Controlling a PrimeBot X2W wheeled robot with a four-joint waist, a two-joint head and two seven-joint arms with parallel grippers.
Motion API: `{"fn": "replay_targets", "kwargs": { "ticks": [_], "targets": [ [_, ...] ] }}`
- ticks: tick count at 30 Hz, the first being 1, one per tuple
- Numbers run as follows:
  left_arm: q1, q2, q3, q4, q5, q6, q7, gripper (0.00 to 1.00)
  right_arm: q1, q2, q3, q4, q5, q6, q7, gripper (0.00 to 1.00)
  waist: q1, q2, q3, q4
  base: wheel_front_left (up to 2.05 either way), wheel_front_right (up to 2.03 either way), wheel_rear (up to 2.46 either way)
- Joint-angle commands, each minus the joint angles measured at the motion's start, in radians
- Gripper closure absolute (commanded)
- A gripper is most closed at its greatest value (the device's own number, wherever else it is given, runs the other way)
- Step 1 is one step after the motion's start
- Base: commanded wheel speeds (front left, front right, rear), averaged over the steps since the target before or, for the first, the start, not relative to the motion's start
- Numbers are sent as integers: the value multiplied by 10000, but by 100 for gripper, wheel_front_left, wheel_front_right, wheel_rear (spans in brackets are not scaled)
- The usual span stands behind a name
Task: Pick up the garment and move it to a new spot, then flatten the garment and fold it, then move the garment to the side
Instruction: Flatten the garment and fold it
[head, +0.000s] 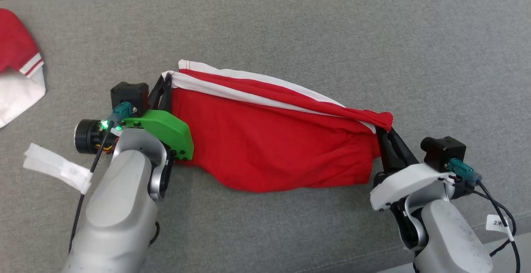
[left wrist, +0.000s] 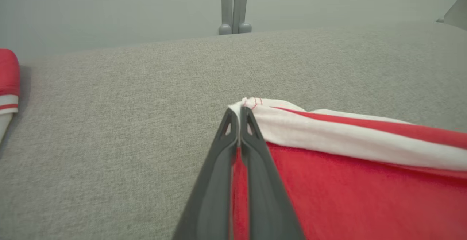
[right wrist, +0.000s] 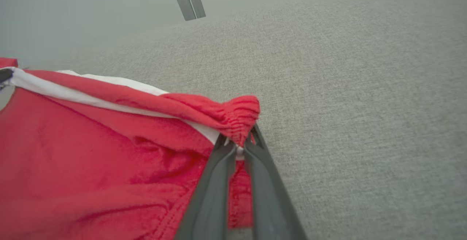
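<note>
left gripper: clamped on white-banded corner of garment. right gripper: clamped on bunched red corner. garment: stretched between both, low over grey table (lower edge seems to rest). lifting apparently done; flattening, folding, moving aside left.

Garments: two; striped garment, red with white bands, spans between both grippers; second garment, red-and-white, well apart, outward of left gripper

Grippers: two, left gripper plus right gripper; two dark fingers each, each pair pinched on one end of striped garment

White cable tags: two; left tag, right tag, one behind each gripper

Grey surface: one
</note>
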Motion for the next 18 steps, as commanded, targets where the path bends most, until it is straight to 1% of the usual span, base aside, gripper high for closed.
{"fn": "replay_targets", "kwargs": {
  "ticks": [1, 3, 4, 5, 6, 7, 8, 9, 14, 18],
  "targets": [
    [-364, 41, 50, 297, 18, 82, 23, 100, -215, -37, 28, 182, 85, -21, -112, 100, 0, 0, 156, -143, 0, 0, 0],
    [-594, 2, 28, 668, -18, 10, -17, 100, -350, -40, 106, 398, 136, -21, -185, 100, 0, 0, 190, -171, 0, 0, 0],
    [-693, -15, 19, 824, -18, -4, -40, 100, -413, -40, 138, 462, 175, -21, -219, 92, 0, 0, 204, -182, 0, 0, 0],
    [-806, -31, 12, 987, -23, -4, -73, 100, -493, -36, 190, 543, 212, -21, -287, 69, 0, 0, 218, -198, 0, 0, 0],
    [-893, -49, 5, 1124, -25, -13, -120, 100, -559, -36, 270, 586, 227, -19, -309, 51, 0, 0, 224, -211, 0, 0, 0],
    [-990, -77, -7, 1273, -33, -24, -173, 100, -627, -32, 345, 632, 210, -19, -378, 0, 0, 0, 225, -227, 0, 0, 0],
    [-1049, -89, -44, 1396, -6, -45, -243, 62, -661, -38, 362, 684, 153, -19, -403, 0, 0, 0, 219, -238, 0, 0, 0],
    [-1112, -124, -105, 1542, 40, -92, -312, 0, -706, -37, 373, 726, 65, -19, -465, 0, 0, 0, 214, -248, 0, 0, 0],
    [-1309, -330, -220, 1916, -46, -165, -821, 0, -729, -31, 282, 619, 25, -19, -620, 0, 0, 0, 146, -230, 0, 0, 0],
    [-1220, -423, -289, 2094, -124, -208, -1234, 0, -432, -32, 99, 326, -89, -19, -691, 0, 0, 0, -81, -156, 0, 0, 0]
  ]
}}
